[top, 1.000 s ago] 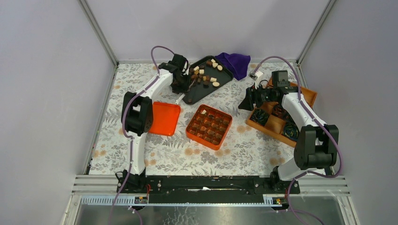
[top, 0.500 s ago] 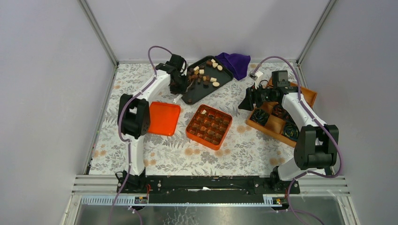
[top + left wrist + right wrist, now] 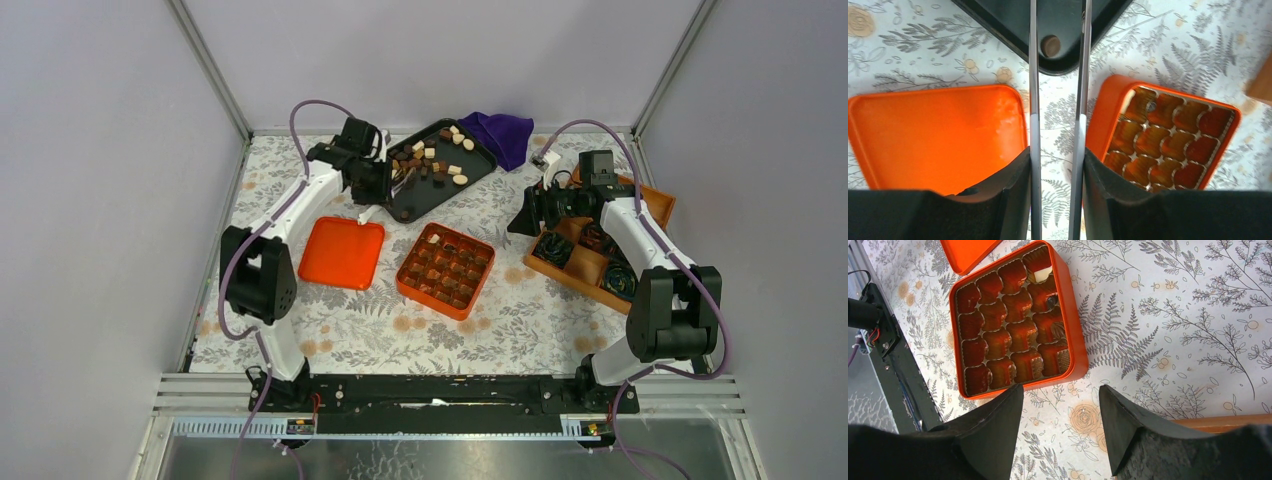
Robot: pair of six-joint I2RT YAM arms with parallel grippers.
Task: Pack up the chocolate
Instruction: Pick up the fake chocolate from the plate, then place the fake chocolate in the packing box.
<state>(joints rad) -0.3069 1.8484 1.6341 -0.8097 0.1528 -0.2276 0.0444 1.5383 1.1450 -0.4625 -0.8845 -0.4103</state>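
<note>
- I read this as the pick step. My left gripper (image 3: 373, 188) hangs at the near-left corner of the black tray (image 3: 420, 198), where the loose chocolate (image 3: 436, 160) lies scattered.
- In the left wrist view, its two thin tines stand a narrow gap apart. One round brown piece (image 3: 1050, 46) lies on the tray between them, touching neither. The tips run off the top edge, so I cannot tell whether they pinch anything.
- My right gripper (image 3: 1060, 390) hovers over the table with its broad fingers apart and nothing between them.
- The orange box (image 3: 1075, 335) sits between its lid (image 3: 342, 252) and the wooden organiser (image 3: 583, 265). A few cells hold pieces, and most look empty to me.
- Next, I judge, I must make sure the tines have hold of a piece and carry it to a free cell. A small round piece could easily slip or roll.
</note>
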